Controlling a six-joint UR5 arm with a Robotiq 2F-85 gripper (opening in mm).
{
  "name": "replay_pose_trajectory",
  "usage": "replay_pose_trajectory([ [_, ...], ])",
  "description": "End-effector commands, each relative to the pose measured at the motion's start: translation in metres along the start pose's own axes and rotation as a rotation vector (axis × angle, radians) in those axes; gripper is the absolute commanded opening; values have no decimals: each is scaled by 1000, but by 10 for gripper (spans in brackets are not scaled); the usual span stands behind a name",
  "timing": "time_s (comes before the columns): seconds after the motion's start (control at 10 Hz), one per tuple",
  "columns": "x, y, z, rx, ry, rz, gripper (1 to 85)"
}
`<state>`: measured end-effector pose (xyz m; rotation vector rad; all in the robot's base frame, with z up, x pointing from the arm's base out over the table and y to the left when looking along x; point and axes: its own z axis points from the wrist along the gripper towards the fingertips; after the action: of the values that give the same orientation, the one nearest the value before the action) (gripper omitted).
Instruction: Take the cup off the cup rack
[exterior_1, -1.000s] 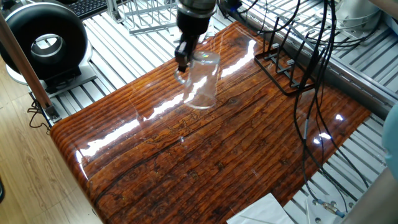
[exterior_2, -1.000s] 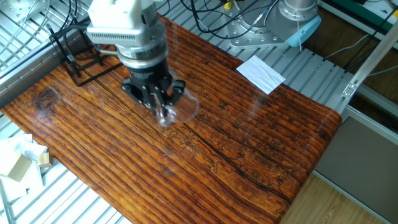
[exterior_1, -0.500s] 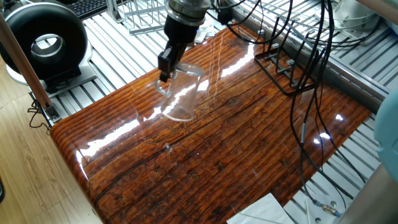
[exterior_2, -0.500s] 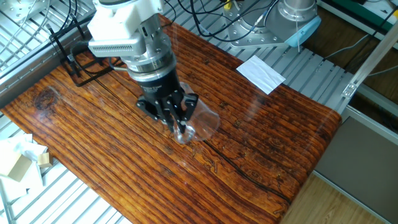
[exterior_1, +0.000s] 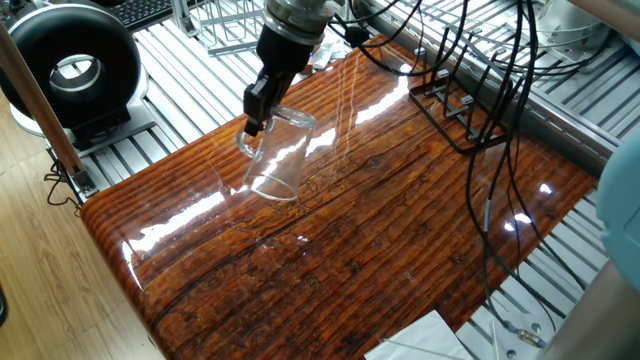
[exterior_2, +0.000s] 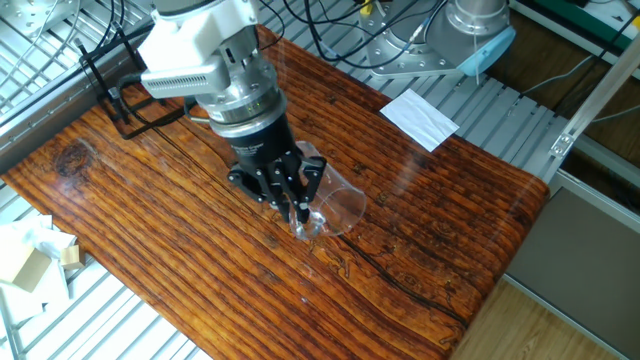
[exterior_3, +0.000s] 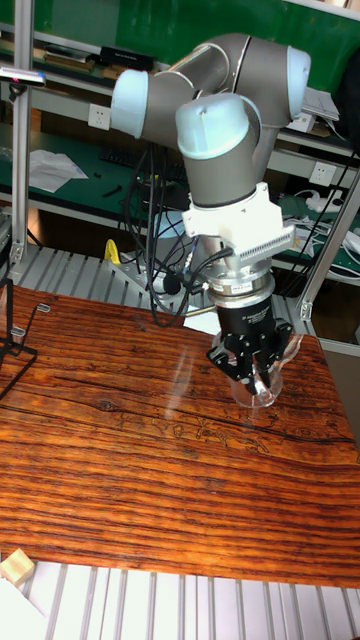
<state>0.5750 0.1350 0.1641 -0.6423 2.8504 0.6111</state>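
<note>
The cup (exterior_1: 277, 158) is a clear glass mug, tilted and held well above the wooden table (exterior_1: 380, 250). My gripper (exterior_1: 254, 121) is shut on its handle. In the other fixed view the gripper (exterior_2: 298, 209) points down with the cup (exterior_2: 338, 205) tipped to its right. The tall fixed view has the gripper (exterior_3: 256, 377) gripping the cup (exterior_3: 268, 388) near the table's right part. The cup rack (exterior_1: 452, 108), thin black wire, stands bare at the table's far edge (exterior_2: 118, 88), well apart from the cup; only its edge (exterior_3: 10, 340) shows in the tall view.
Black cables (exterior_1: 500, 150) hang over the table near the rack. A black round device (exterior_1: 72, 62) and a silver wire frame (exterior_1: 235, 30) sit beyond the table's edge. White paper (exterior_2: 420, 118) lies on the slatted bench, and a small wooden block (exterior_3: 15, 567) sits off the front edge.
My gripper has carried the cup farther from the rack across the table, with the cup tilting more.
</note>
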Motion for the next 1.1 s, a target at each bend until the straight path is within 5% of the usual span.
replay_pose_trajectory([
  [0.0,5,-13,7,17,10,-23,13],
  [0.4,10,-12,22,19,13,-20,13],
  [0.7,10,-8,17,-73,-13,-50,13],
  [0.9,26,-32,26,-6,30,-54,13],
  [1.0,25,-38,35,-5,13,-63,13],
])
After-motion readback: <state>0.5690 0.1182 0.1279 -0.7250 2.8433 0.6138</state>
